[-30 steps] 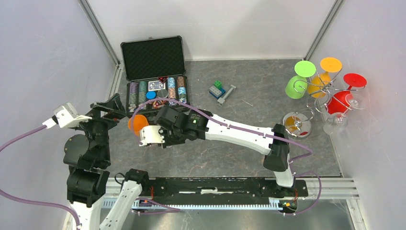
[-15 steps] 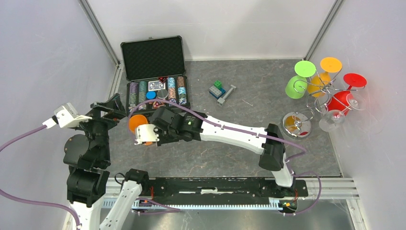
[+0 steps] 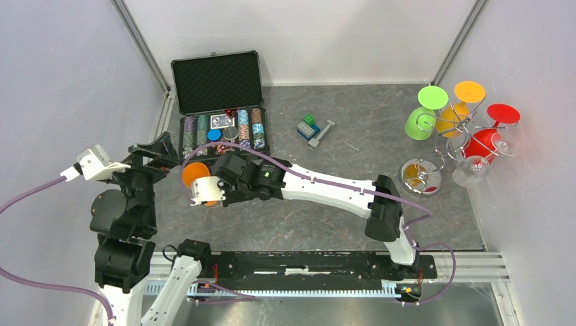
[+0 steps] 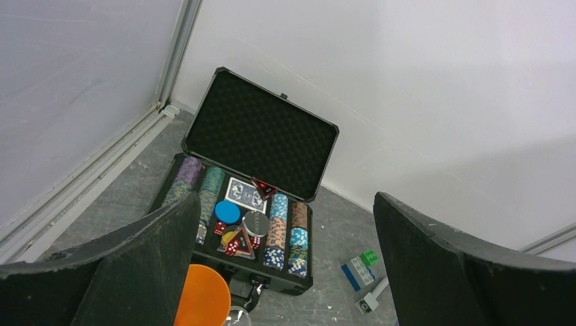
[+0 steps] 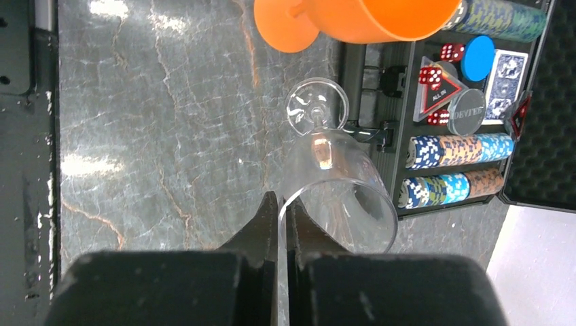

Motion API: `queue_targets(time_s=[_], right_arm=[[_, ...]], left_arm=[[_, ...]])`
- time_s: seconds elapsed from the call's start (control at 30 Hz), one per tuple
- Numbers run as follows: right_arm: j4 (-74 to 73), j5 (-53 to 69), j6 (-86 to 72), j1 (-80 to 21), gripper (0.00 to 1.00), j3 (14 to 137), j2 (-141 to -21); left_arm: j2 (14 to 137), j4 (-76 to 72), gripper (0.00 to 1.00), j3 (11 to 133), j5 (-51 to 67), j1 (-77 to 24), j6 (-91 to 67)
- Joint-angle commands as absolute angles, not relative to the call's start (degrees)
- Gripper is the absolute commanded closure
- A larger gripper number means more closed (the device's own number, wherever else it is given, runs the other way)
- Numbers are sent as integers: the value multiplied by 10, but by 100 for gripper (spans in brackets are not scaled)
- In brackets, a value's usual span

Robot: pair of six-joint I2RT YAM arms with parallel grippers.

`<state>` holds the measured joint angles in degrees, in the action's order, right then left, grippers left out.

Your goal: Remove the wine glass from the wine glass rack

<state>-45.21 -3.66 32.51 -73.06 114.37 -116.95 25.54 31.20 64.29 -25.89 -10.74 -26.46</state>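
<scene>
A clear wine glass [image 5: 333, 176] stands upright on the grey floor, in front of the poker case. My right gripper [image 5: 282, 207] is shut on the rim of its bowl, one finger inside and one outside. An orange wine glass [image 5: 353, 17] lies just beyond it, seen from above as an orange disc [image 3: 195, 174] by my right gripper [image 3: 204, 192]. The silver wine glass rack [image 3: 460, 132] stands at the far right with green [image 3: 421, 117], orange [image 3: 463, 100], red [image 3: 490, 134] and clear [image 3: 471, 170] glasses hanging. My left gripper [image 4: 286, 204] hovers open and empty to the left of the case.
An open black poker case [image 3: 217, 81] with chips, dice and cards sits at the back left. Small toy bricks [image 3: 309, 128] and a grey bar [image 3: 322, 134] lie mid-table. The rack's round base [image 3: 422, 176] is near the right wall. Cage walls close in left, right and back.
My right gripper slid a little left and toward the case, and its jaws closed onto the clear glass's rim. The left arm has stayed still.
</scene>
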Motion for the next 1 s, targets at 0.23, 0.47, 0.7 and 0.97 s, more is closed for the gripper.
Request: queue_targets(time_s=[0.23, 0.47, 0.7, 0.97], right_arm=[[-564, 64, 380, -730, 100, 1172, -1107], [-586, 85, 386, -731, 100, 1172, -1113], [-586, 70, 384, -731, 93, 1209, -1154], [-560, 46, 378, -731, 72, 1230, -1173]], left_arm=[[275, 298, 0, 663, -269, -108, -234], [287, 294, 0, 658, -262, -108, -237], [289, 293, 0, 651, -260, -108, -238], [292, 293, 0, 650, -264, -108, -236]])
